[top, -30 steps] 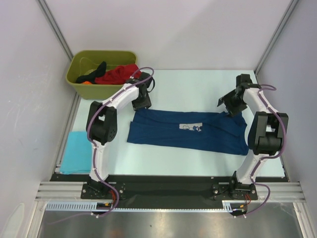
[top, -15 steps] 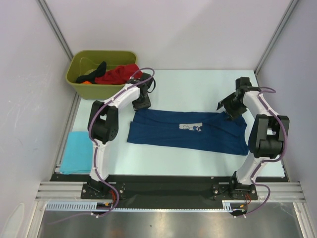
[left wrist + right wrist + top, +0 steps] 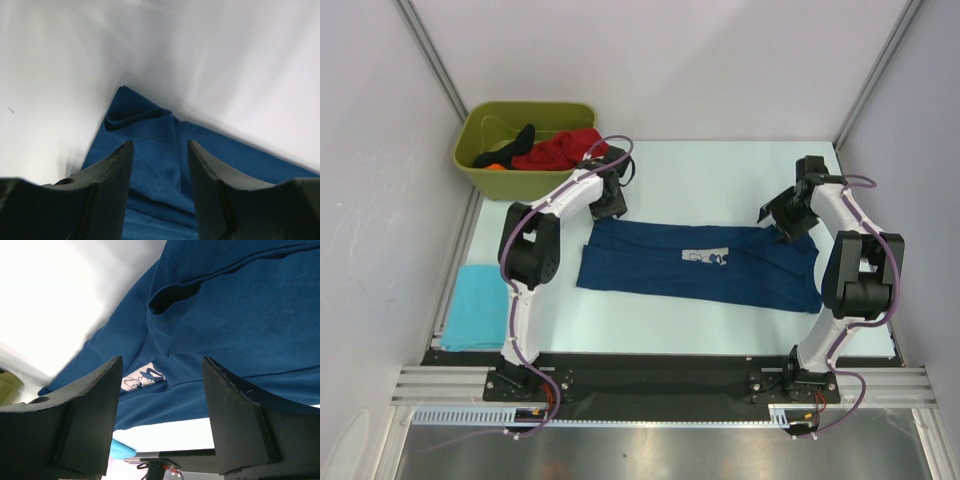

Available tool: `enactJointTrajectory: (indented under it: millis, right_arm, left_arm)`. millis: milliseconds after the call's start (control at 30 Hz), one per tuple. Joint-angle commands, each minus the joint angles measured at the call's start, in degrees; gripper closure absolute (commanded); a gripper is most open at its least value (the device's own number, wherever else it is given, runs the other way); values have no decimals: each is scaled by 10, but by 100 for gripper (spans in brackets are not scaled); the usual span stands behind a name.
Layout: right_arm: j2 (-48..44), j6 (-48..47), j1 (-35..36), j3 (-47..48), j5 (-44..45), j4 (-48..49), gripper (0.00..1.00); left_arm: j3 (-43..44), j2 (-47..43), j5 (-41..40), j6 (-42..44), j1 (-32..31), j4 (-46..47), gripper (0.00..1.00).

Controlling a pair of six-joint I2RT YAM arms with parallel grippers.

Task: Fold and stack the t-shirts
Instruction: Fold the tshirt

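A navy t-shirt [image 3: 700, 265] lies folded into a long band across the table, its grey-white print [image 3: 705, 257] facing up. My left gripper [image 3: 607, 207] hovers at the band's far-left corner; in the left wrist view the jaws stand open over the blue cloth [image 3: 157, 160] with nothing between them. My right gripper [image 3: 782, 225] is at the far-right end, open as well, with the navy shirt [image 3: 235, 315] and its print [image 3: 142, 377] seen past the fingers. A folded turquoise t-shirt [image 3: 473, 305] lies at the near left. Red [image 3: 558, 150] and black [image 3: 517, 140] shirts sit in the bin.
An olive-green bin [image 3: 485, 177] stands at the far left corner, just behind the left arm. White walls close in the left, right and back sides. A black rail [image 3: 660, 370] runs along the near edge by the arm bases.
The right arm has barely moved. The left gripper has barely moved either. The navy shirt has not moved.
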Motion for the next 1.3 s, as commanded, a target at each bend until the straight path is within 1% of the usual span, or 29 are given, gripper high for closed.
enactJointTrajectory:
  millis: [0,67,133,167,267,433,467,567,700,800,833,867,933,1267]
  right_arm:
    - [-11,-11,-1,0,-6,2,31]
    - [-12,-13,-2,-2,-6,3,31]
    - [-13,-13,-2,-5,-5,4,31]
    - [-12,-14,-3,-5,-5,5,31]
    - [-11,-15,-5,-7,-9,8,31]
    - [-8,-15,-6,-10,-16,15,31]
    - [-7,-15,-6,-10,-16,15,31]
    - [-6,-18,-7,-9,-15,15,31]
    - [-6,-24,-9,-10,-15,17,31]
    - [-6,-23,-10,-12,-16,19,31]
    - [-6,-25,-11,-14,-16,21,31]
    - [-5,-22,-11,-14,-17,20,31]
    - [-5,-24,-11,-15,-19,22,31]
    - [-6,-30,-10,-30,-20,26,31]
  left_arm:
    - [-6,10,9,8,5,21,47]
    - [-6,15,3,8,5,16,47]
    - [-9,16,1,8,7,14,50]
    - [-11,13,-1,9,7,16,57]
    - [-19,5,-11,14,7,26,65]
    - [-11,8,-19,26,7,16,66]
    - [-12,8,-20,26,7,15,68]
    - [-22,-4,-27,27,6,15,82]
    - [-56,-36,-41,27,6,20,83]
    - [-103,-63,-39,23,6,28,84]
    - [-111,-68,-38,20,6,34,85]
    - [-118,-77,-38,19,6,33,90]
    - [-131,-82,-40,15,6,34,93]
    - [-158,-109,-63,9,6,34,96]
